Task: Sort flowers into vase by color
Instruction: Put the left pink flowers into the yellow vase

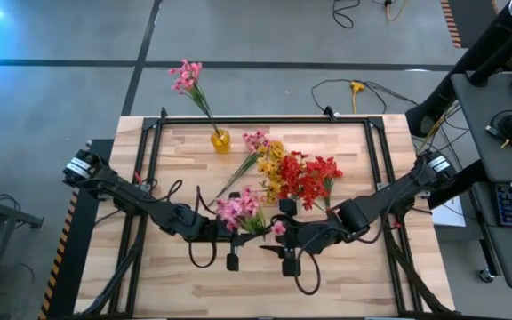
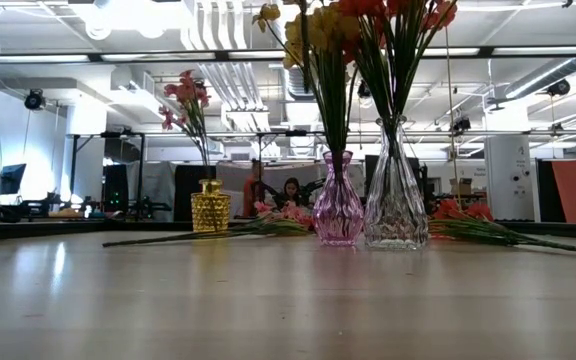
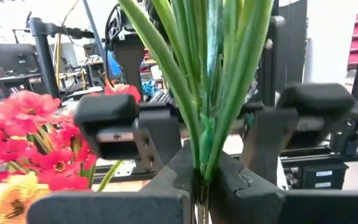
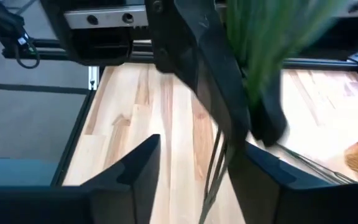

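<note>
A pink flower spray stands upright in the air over the table's middle, between my two grippers. My left gripper is shut on its green stems. My right gripper faces it from the right, open, its fingers on either side of the thin stems without touching them. A yellow vase at the far edge holds one pink spray. A pink vase holds yellow flowers. A clear vase holds red flowers. Another pink spray lies flat on the table. My left gripper pinches the bunched green stems between its two fingers, just below where the leaves fan out. The fingers come level from the table's left and lie across the stems. The spray stands upright, leaves and blossoms above the fingers and thin stem ends below them.
The pink and clear vases stand close together in the table's far half, just beyond the grippers; the yellow vase stands apart, to the left. In the low view, loose sprays lie on the table behind the vases: pink and red. A black frame runs around the wooden top. People sit in the room beyond.
</note>
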